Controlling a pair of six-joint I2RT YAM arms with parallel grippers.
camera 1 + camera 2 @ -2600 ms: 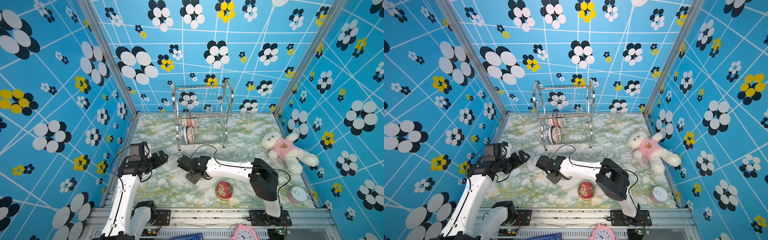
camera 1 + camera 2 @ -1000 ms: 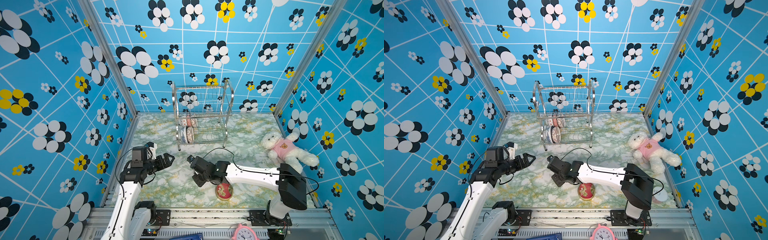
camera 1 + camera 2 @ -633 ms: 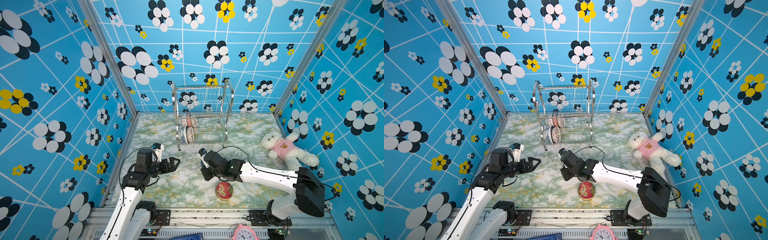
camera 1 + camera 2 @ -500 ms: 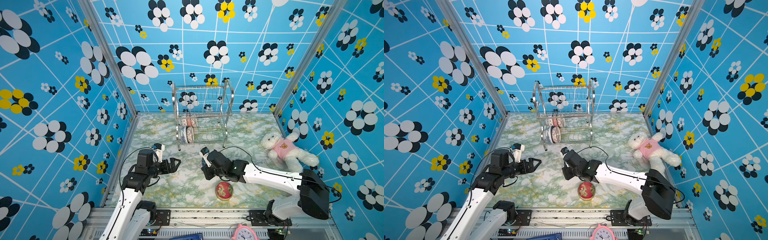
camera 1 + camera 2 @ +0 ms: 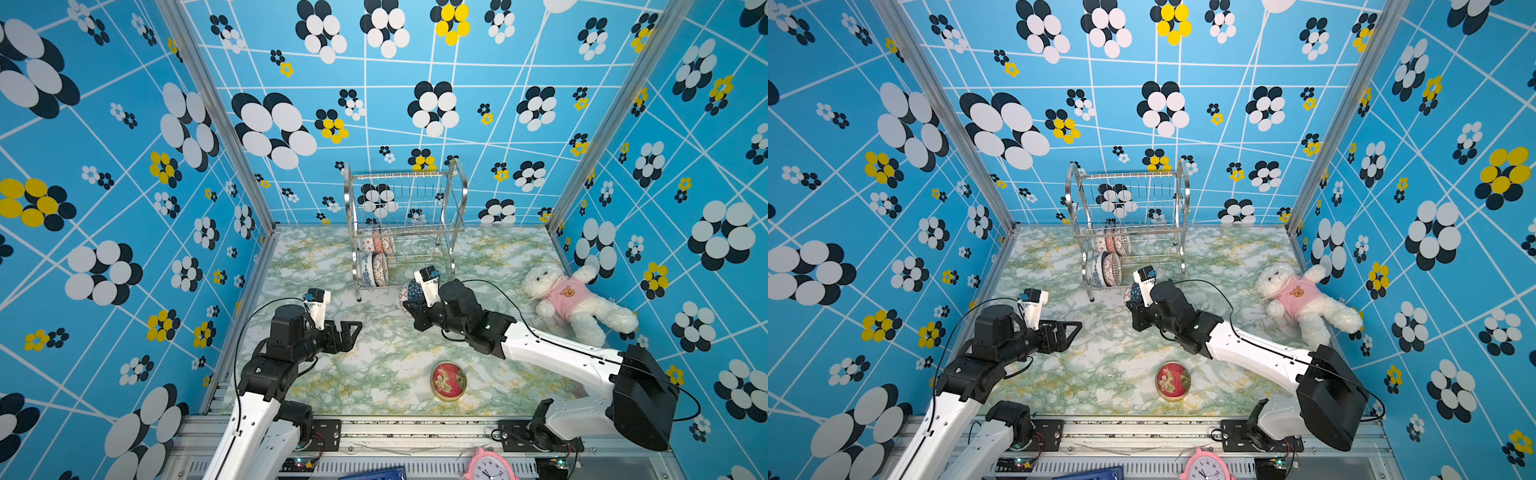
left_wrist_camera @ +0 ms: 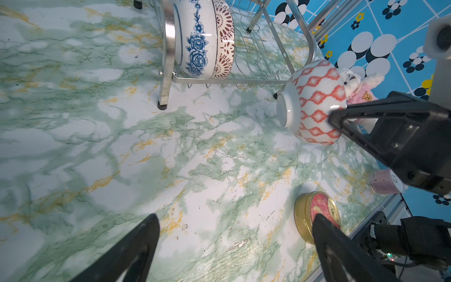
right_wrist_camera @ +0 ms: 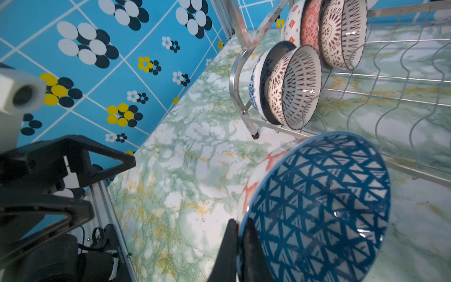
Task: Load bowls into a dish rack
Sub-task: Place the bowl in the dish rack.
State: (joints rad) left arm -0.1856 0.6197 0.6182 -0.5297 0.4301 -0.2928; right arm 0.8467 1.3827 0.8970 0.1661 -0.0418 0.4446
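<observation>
1. Green-veined marble tabletop (image 5: 374,365), boxed in by blue walls printed with black, white and yellow flowers.
2. One bowl (image 7: 317,207), red diamonds outside and a blue triangle lattice inside, is tipped on edge just in front of the dish rack (image 5: 399,174).
3. On its rim the right gripper (image 7: 240,222) is clamped tight, one finger inside and one outside.
4. At the rack's end nearer the left arm, five more bowls stand on edge: two in front (image 5: 374,269), three behind (image 5: 378,245).
5. Over bare marble, well apart from the held bowl, the left gripper (image 5: 351,330) hangs with jaws spread wide, holding nothing.
6. Toward the front edge lies a red tin (image 5: 448,380); a white teddy (image 5: 577,303) in pink sprawls by the right-hand wall.
</observation>
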